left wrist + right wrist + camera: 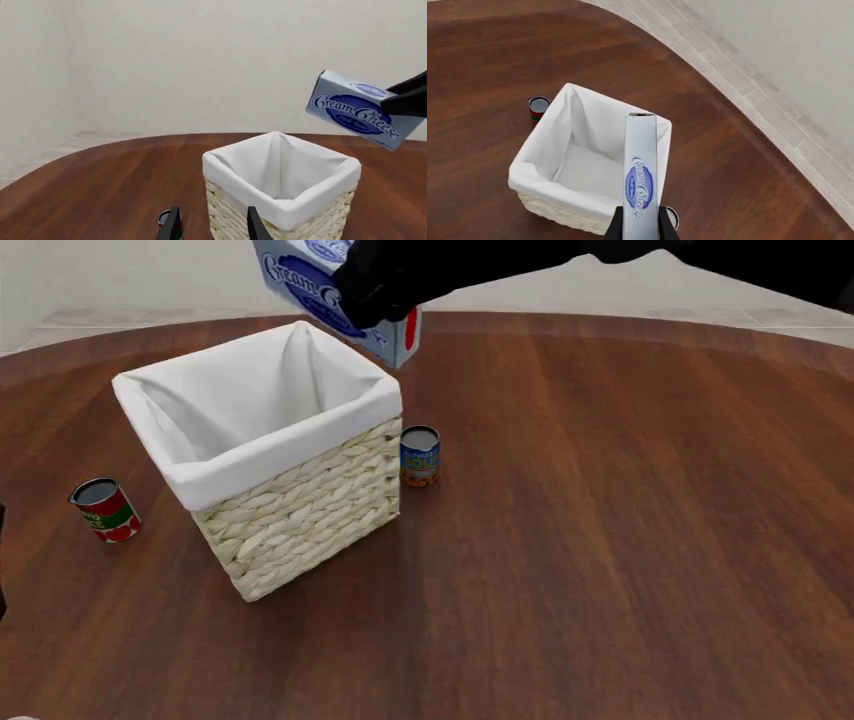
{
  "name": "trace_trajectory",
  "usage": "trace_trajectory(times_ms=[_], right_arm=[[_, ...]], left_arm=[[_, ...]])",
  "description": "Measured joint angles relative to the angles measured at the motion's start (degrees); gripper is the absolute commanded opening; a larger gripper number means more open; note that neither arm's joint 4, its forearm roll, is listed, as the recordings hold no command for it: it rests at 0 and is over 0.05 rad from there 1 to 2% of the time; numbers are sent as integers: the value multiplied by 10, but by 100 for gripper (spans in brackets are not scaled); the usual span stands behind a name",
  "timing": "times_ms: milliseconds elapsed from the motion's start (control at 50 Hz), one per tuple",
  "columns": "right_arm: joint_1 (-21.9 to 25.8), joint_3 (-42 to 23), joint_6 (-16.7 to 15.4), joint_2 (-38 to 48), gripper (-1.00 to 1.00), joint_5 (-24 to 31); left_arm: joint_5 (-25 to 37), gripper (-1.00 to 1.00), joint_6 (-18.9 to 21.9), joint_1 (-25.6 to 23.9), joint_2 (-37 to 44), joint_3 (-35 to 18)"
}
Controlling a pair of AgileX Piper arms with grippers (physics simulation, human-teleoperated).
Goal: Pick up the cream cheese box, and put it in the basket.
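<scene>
The dark wooden worktop (627, 540) is carrying everything here, and the cream wicker basket (300, 510) with its white cloth liner is standing toward the left of the worktop's middle, its mouth open and nothing lying inside that I can see.

The right arm is reaching in from the right, and its end effector (639, 225) is clenched on the cream cheese box (640, 170), one finger on each broad face. The box is being held in the air, clear of the worktop, above the basket's far corner and rim rather than squarely over the opening. The left end effector (212, 222) is hanging released on the near side of the basket, holding nothing.

A small blue-and-orange can (419, 456) is standing just beside the basket's right wall, and a red can (106, 510) is standing well apart toward the worktop's left edge.

To my eye the carrying step is nearly done. The next move seems to call for bringing the box in over the liner's centre, lowering it a little, then letting go.
</scene>
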Motion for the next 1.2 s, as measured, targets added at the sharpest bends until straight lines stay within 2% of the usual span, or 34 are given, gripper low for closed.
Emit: trace_trajectory(times_ms=[420,1200], right_arm=[[7,-32,1,29,-100,3],[-5,-159,-8,106,-100,37]], left_arm=[[-2,100,0,4,0,5],[1,100,1,7,0,-1]])
